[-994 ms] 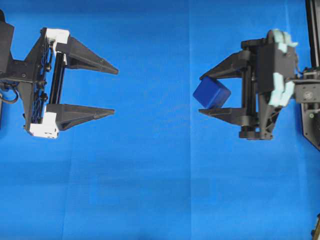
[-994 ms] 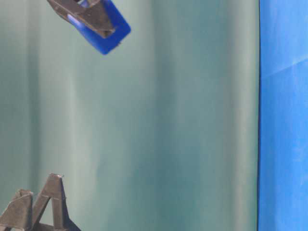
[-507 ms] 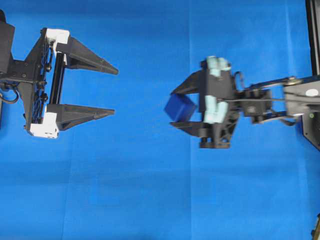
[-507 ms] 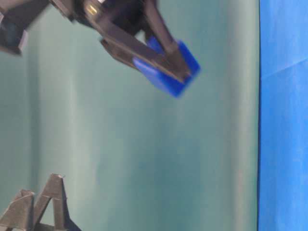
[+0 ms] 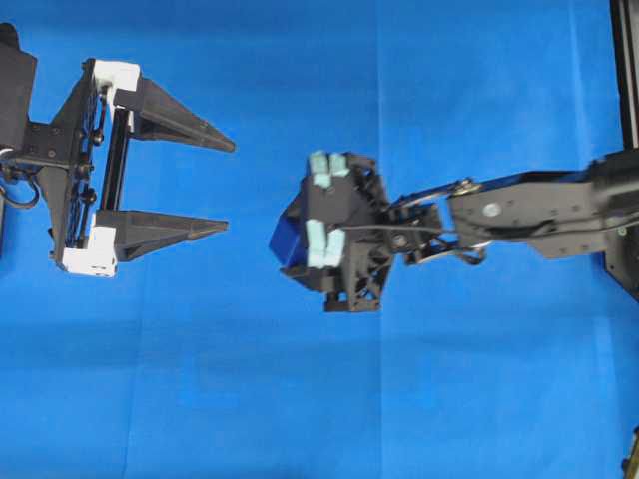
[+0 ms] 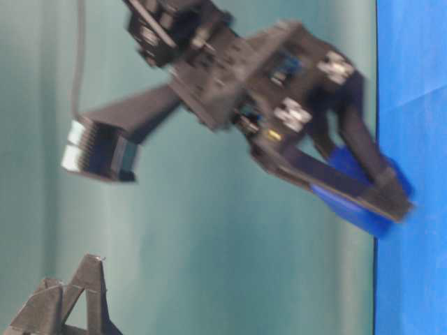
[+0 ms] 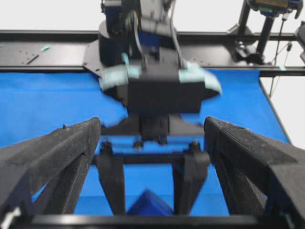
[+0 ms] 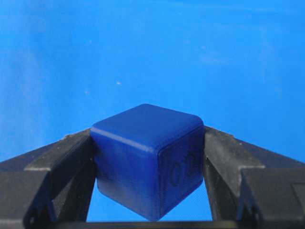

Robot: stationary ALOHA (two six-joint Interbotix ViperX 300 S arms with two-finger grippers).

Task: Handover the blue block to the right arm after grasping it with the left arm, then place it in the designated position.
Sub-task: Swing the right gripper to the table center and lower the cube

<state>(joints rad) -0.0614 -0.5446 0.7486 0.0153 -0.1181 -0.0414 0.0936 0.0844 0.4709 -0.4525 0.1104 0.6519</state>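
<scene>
Now blue block (image 8: 151, 160) pinched in right end effector (image 8: 150, 162), well above cloth (image 5: 300, 399); left end effector (image 5: 228, 186) agape, empty.

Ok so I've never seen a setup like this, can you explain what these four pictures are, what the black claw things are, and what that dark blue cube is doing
These are two robot arms working over a bright blue cloth, each ending in a two-fingered claw called a gripper. One picture looks straight down from overhead, one looks from table level, and two come from cameras on the arms' wrists. In the overhead view, the black left gripper with white plastic pieces stands open and empty. The black right gripper with pale green pieces is clamped on the small dark-blue cube, which its own camera shows squeezed between both fingers. The table-level view makes that cube look very near the cloth, but it's held well above it. Nothing else shows on the cloth.
</scene>
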